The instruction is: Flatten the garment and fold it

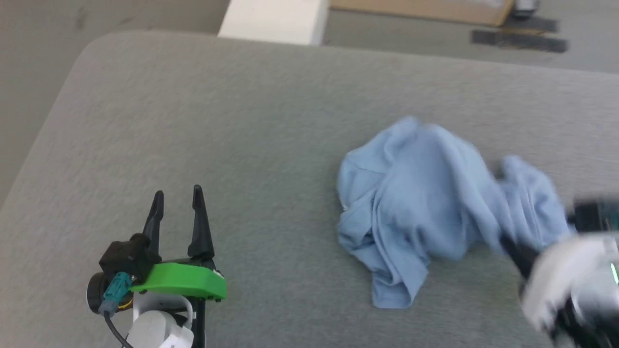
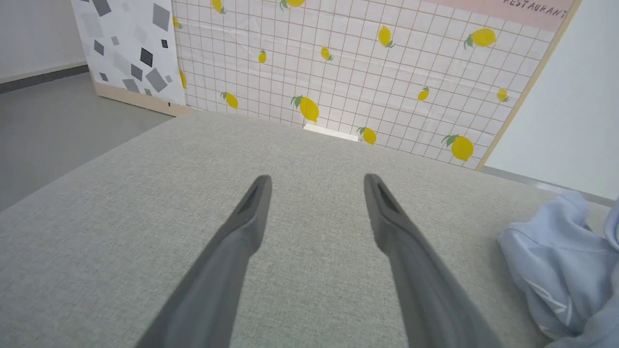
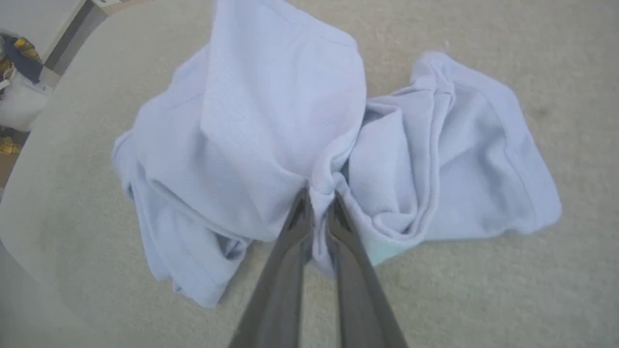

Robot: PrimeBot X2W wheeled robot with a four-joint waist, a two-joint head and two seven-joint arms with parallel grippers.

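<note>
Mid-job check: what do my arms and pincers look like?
The left pincer has two long, black, tapered fingers on a bright green plastic bracket, with a teal plug and black cable, above a white wrist shell. The right pincer has matching dark fingers; its white forearm is blurred.

I count one garment (image 1: 411, 203); one grey table (image 1: 242, 121); two end effectors, my left end effector (image 1: 178, 191) and right end effector (image 3: 319, 195); two fingers each.
</note>
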